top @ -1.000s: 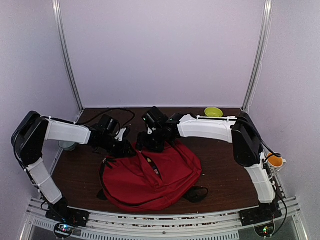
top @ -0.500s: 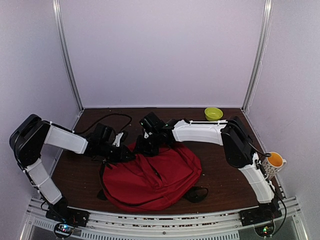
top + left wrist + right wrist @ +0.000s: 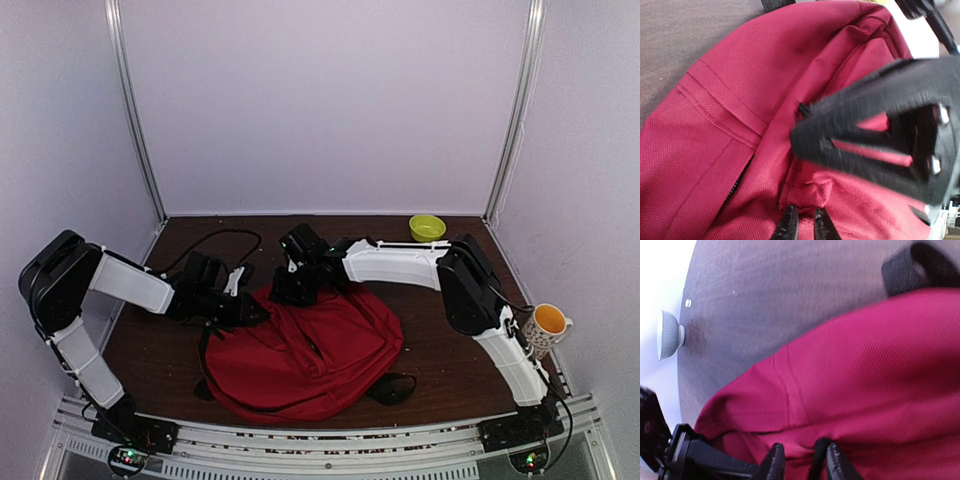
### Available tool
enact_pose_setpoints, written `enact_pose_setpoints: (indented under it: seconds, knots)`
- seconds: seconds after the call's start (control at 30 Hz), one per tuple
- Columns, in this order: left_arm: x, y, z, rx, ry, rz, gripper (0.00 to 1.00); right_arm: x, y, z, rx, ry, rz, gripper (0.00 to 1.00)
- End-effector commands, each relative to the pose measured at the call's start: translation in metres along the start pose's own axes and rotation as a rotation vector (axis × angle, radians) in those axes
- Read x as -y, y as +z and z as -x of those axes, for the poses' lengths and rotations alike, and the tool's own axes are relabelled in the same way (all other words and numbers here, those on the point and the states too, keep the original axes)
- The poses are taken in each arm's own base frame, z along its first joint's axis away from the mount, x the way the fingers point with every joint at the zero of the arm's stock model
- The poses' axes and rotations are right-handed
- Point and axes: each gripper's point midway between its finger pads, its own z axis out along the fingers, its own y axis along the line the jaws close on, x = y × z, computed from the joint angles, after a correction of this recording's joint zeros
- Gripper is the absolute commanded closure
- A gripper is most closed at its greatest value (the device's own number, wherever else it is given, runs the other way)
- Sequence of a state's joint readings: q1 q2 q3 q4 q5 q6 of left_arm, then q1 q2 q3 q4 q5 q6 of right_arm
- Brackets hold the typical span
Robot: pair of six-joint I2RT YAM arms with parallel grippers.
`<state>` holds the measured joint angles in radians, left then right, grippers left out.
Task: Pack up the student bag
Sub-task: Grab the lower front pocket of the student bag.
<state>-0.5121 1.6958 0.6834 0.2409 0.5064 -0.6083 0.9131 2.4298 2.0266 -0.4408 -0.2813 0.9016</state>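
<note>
The dark wooden table (image 3: pixel 440 350) fills the floor of the white-walled booth, and the student bag (image 3: pixel 300 355) lies flat near the middle of it. It is a big dark-red soft heap, with its top end towards the back wall and a black strap (image 3: pixel 395 385) curling out at its near right corner. Both arms bend inward over the bag's far end, the left arm (image 3: pixel 130 280) from the left edge and the right arm (image 3: pixel 395 262) from the right, and their wrists come near each other above the fabric. The left claw (image 3: pixel 805 226) has its two dark fingers pressed nearly together on a puckered fold of the bag's red cloth, pinching it. The right claw (image 3: pixel 803 462) has its fingers drawn close either side of a dark strip at the bag's red rim, though I cannot tell if it truly grips. A patterned mug (image 3: pixel 548 325) with an orange inside sits at the right edge, well apart from the bag. A small green bowl (image 3: pixel 427 226) rests near the back right corner, and a little grey bowl (image 3: pixel 667 334) stands off at the left edge.
</note>
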Motion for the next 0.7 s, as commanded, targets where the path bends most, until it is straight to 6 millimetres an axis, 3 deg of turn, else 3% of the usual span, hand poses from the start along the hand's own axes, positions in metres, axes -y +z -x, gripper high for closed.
enact_pose_setpoints:
  seconds: [0.0, 0.17, 0.47, 0.57, 0.67]
  knots:
    - [-0.004, 0.003, -0.027, -0.07, -0.034, -0.017, 0.88, 0.008, 0.006, 0.02, 0.076, -0.009, -0.03, 0.74]
    - [-0.003, 0.003, -0.026, -0.067, -0.037, -0.021, 0.89, 0.012, 0.013, 0.018, 0.063, -0.009, -0.043, 0.86]
    - [-0.001, 0.004, -0.02, -0.057, -0.032, -0.022, 0.88, 0.033, 0.009, 0.003, 0.018, -0.12, -0.182, 0.69]
    - [-0.001, 0.004, -0.02, -0.056, -0.032, -0.02, 0.88, 0.044, 0.009, -0.008, -0.002, -0.161, -0.243, 0.69]
    - [-0.003, 0.005, -0.02, -0.057, -0.032, -0.015, 0.88, 0.044, 0.015, -0.024, -0.027, -0.177, -0.242, 0.76]
